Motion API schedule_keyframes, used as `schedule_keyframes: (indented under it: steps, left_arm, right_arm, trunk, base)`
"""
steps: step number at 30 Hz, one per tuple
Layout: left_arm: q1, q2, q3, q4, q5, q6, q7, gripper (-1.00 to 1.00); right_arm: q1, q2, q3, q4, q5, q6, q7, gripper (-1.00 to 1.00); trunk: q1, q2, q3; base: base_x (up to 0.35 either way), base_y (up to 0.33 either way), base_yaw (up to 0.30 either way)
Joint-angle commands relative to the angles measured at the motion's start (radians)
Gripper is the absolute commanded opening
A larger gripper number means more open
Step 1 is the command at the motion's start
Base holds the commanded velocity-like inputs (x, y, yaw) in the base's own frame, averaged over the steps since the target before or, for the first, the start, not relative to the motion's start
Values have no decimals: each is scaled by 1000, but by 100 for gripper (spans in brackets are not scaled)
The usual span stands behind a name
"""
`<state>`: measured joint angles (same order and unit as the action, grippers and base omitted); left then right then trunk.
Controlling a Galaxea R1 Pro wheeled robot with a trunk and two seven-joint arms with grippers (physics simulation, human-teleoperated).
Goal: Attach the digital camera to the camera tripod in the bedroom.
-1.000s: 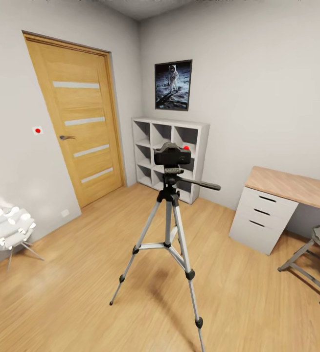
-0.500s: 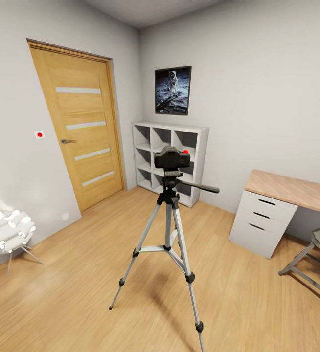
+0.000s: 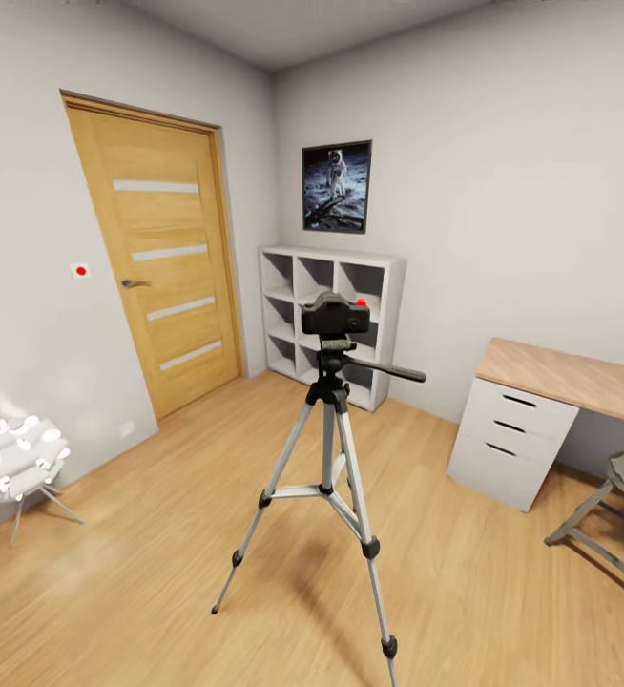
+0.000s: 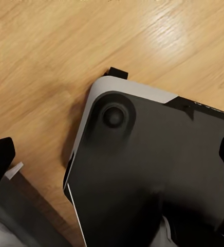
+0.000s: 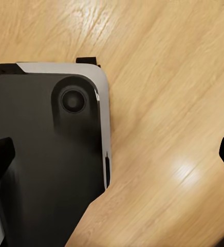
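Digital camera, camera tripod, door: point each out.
digital camera (image 3: 335,315), head view, on the front of its black body.
camera tripod (image 3: 328,448), head view, on the silver centre column.
door (image 3: 159,277), head view, on the wood panel.

Below the left claw (image 4: 112,154), whose fingertips stand wide apart, the robot's dark base (image 4: 153,175) blocks most of the drop; bare wood floor (image 4: 45,56) lies open beyond its rim. Under the right claw (image 5: 112,149), also spread, the base (image 5: 40,154) sits to one side and floor (image 5: 168,92) is free. Ahead, the camera tripod (image 3: 329,448) with the digital camera (image 3: 335,315) stands alone on open floor, with the cube shelf (image 3: 331,320) behind and the bench (image 3: 560,382) well apart.
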<state>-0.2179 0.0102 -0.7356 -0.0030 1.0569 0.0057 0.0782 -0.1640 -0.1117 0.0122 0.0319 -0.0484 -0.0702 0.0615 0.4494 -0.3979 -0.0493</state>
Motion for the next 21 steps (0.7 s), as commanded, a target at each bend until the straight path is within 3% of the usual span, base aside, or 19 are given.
schedule_keyframes:
  steps: [1,21]
  left_arm:
    - [0,0,-8,0,7,-1,3,100]
    - [3,15,-13,-4,3,-20,5,100]
  right_arm:
    - [-2,0,1,3,-5,-6,4,100]
    - [-2,0,0,2,-5,-5,4,100]
  trunk:
    - [1,-2,-1]
    - [1,-2,32]
  base:
    - [0,0,0]
    - [0,0,0]
